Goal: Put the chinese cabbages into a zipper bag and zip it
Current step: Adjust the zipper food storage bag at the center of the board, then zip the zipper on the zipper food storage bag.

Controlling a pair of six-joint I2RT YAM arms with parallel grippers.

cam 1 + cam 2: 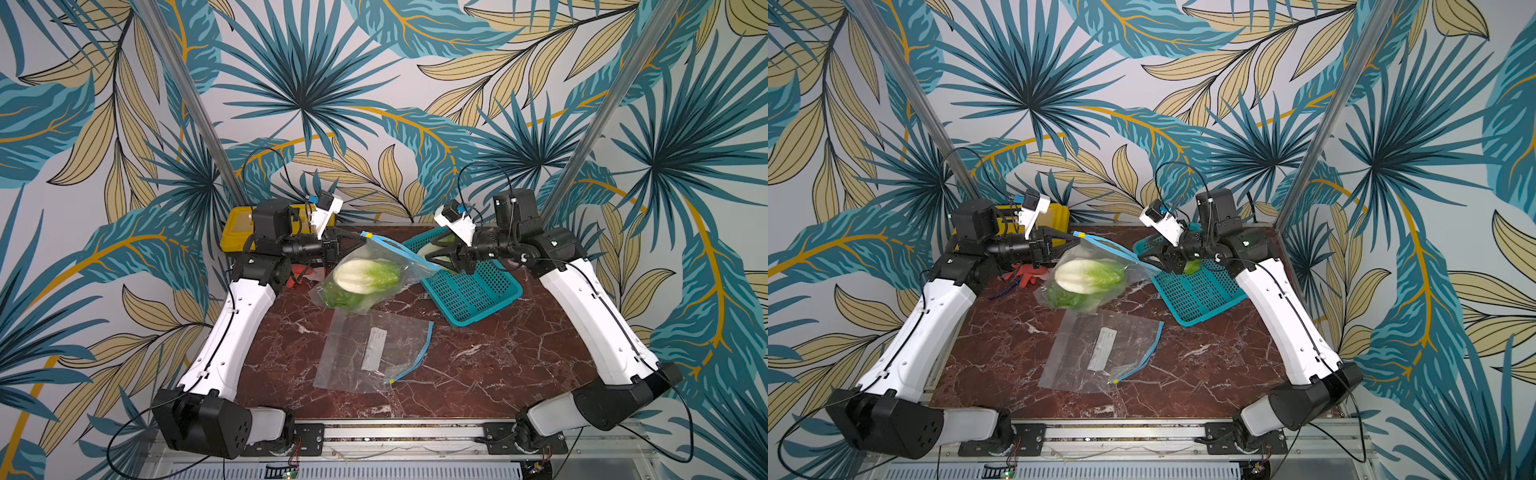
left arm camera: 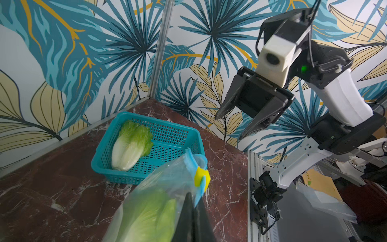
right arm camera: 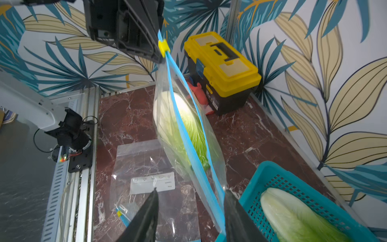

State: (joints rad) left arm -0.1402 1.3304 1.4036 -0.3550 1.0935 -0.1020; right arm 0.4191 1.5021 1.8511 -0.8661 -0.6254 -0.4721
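A clear zipper bag (image 1: 370,274) with a blue zip strip hangs over the table, its mouth parted. Two chinese cabbages lie inside it, a white-based one (image 1: 365,275) over a greener one (image 1: 340,297). My left gripper (image 1: 359,237) is shut on the bag's corner right by the yellow slider (image 2: 202,178). My right gripper (image 3: 191,191) is open at the zip strip's other end, and the strip runs between its fingers close to one of them. A third cabbage (image 2: 129,146) lies in the teal basket (image 1: 469,291).
A second, empty zipper bag (image 1: 374,353) lies flat on the marble table (image 1: 498,365) in front. A yellow and black toolbox (image 3: 222,69) stands at the back left corner, with a red object (image 1: 299,274) beside it. Walls close in behind and at both sides.
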